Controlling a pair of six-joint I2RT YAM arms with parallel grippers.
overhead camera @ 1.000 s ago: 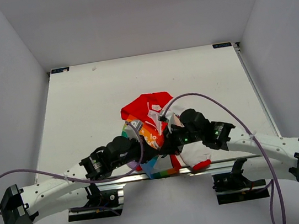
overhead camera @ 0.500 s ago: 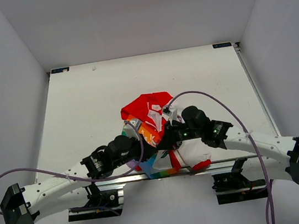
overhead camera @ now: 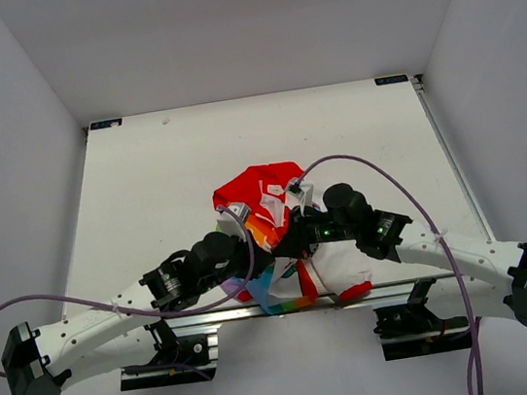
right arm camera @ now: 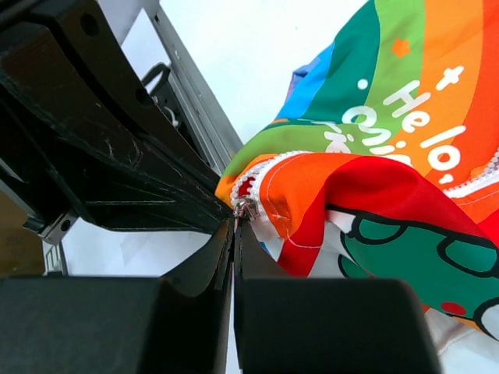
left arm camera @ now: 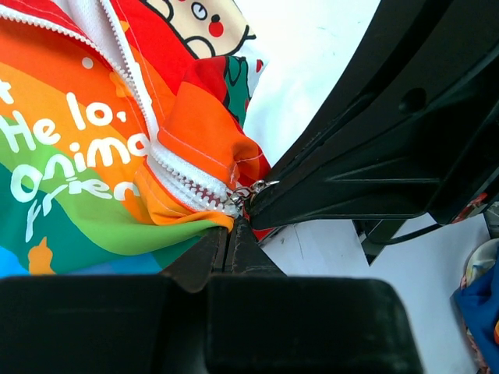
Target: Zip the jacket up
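Red-and-white jacket (overhead camera: 256,181) between low, converging arms (overhead camera: 95,324) (overhead camera: 458,254) — both jaws closed, seemingly on its zipper end (left arm camera: 245,195).

The jacket (left arm camera: 70,132) is thin woven cloth, matt, with a smooth flat print and white stitching along the seams. Its zip teeth (left arm camera: 187,185) look like white plastic, slightly glossy. The zip slider (right arm camera: 243,207) is bright, shiny metal. The left gripper (left arm camera: 231,238) and right gripper (right arm camera: 235,234) are black plastic with a dull sheen, and fine scratches mark the left one. The worktop (overhead camera: 143,175) is smooth, matt white. A grooved metal rail (right arm camera: 199,117) runs along its near edge. The cables (overhead camera: 378,176) have a smooth purple sheath.
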